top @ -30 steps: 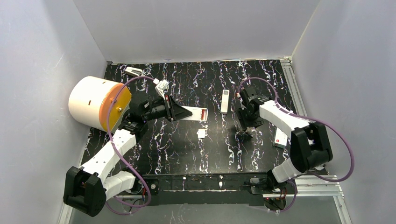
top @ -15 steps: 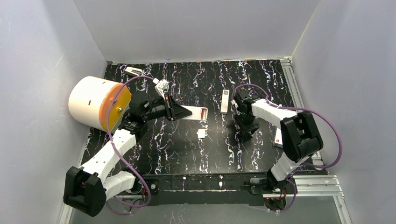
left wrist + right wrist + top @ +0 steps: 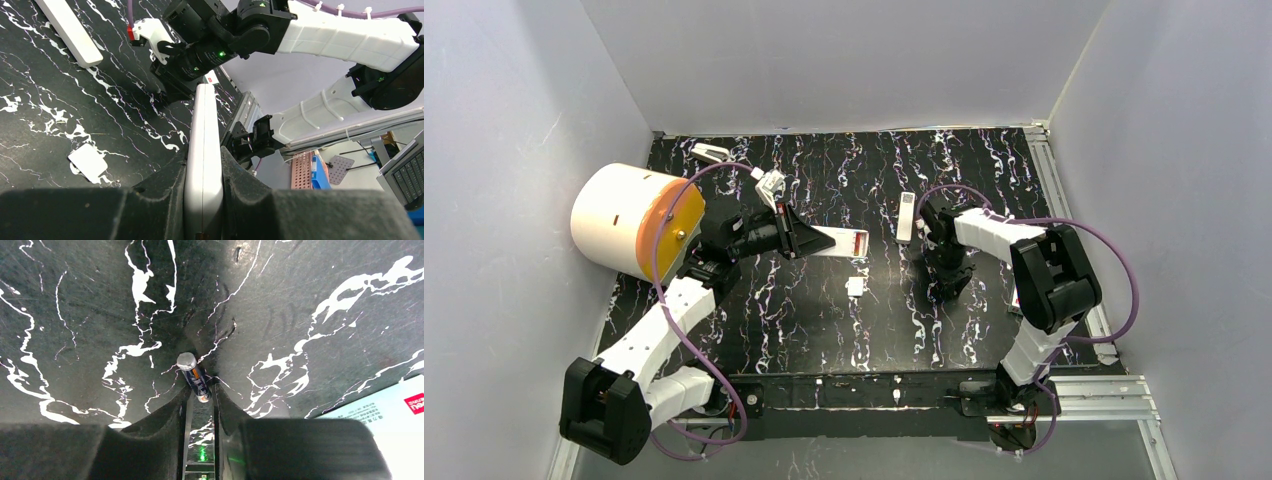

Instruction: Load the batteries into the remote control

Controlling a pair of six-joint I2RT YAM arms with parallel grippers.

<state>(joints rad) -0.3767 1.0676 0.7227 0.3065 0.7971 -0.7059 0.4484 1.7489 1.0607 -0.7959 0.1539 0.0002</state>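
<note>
While left gripper (image 3: pixel 202 162) clamps the remote (image 3: pixel 204 115) left of worktop (image 3: pixel 804 330) centre, right gripper (image 3: pixel 201 391) closes around one battery (image 3: pixel 194 375) toward the right edge; another seems seated already; insertion pending.

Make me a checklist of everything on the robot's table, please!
Surface: black table with white veins.
Job's things: remote clamped in left gripper; battery on the table between right gripper's fingertips.
Clutter: second remote, small white cover, white box, white-and-orange drum, unclear small item.
Grippers: left shut on its load, right still part open.
Cables: purple cable loops along each arm.
Surroundings: plain grey walls.
</note>
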